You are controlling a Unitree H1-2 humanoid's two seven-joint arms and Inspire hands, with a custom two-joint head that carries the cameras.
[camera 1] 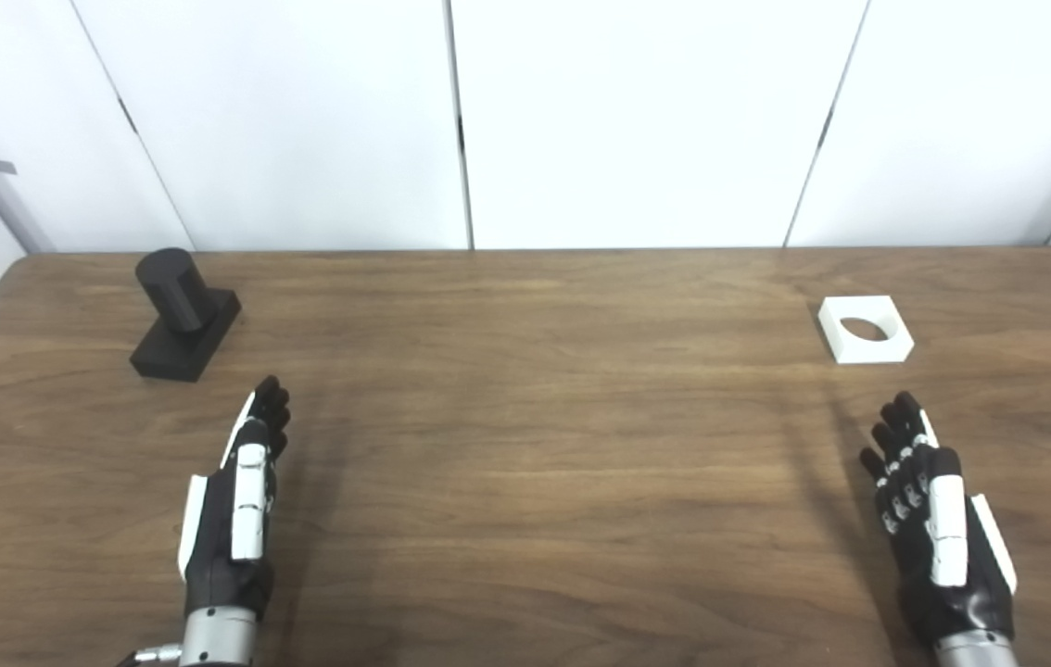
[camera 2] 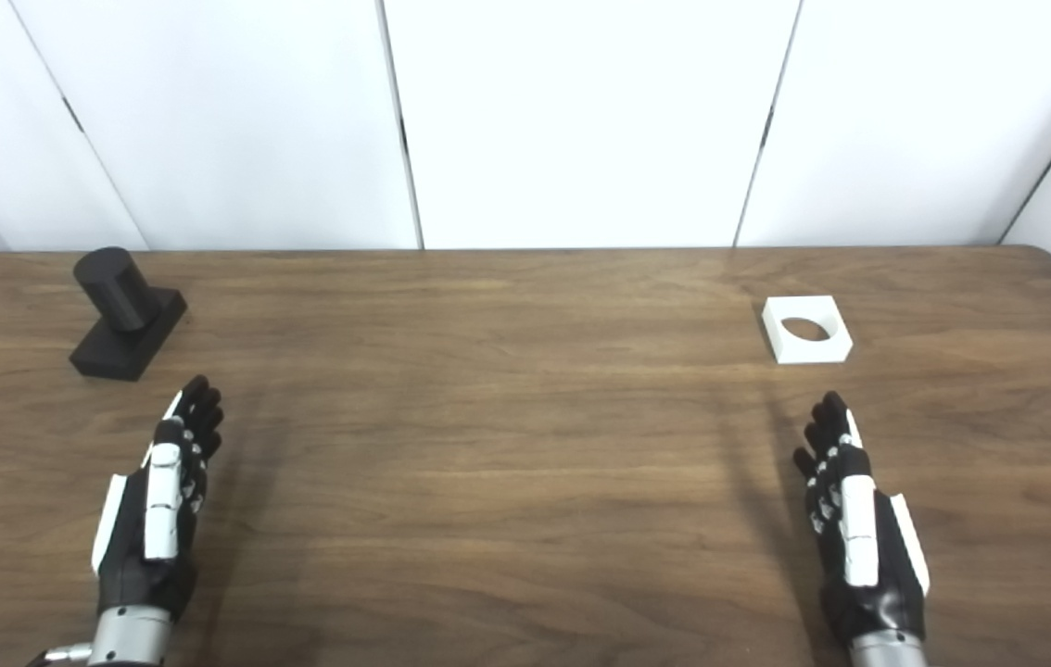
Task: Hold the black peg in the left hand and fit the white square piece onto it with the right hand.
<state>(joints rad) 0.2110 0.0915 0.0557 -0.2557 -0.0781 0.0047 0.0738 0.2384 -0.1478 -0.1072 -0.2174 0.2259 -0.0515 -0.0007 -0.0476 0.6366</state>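
The black peg [camera 1: 181,310], a round post on an oblong black base, stands on the table at the far left. The white square piece [camera 1: 865,328], with a round hole through it, lies flat at the far right. My left hand [camera 1: 238,505] hovers near the front left, fingers stretched forward and close together, holding nothing, a short way in front of the peg. My right hand [camera 1: 933,519] is at the front right, open and empty too, just short of the white piece.
The wooden table [camera 1: 525,445] runs wide between the two hands. White wall panels [camera 1: 637,120] stand right behind its far edge.
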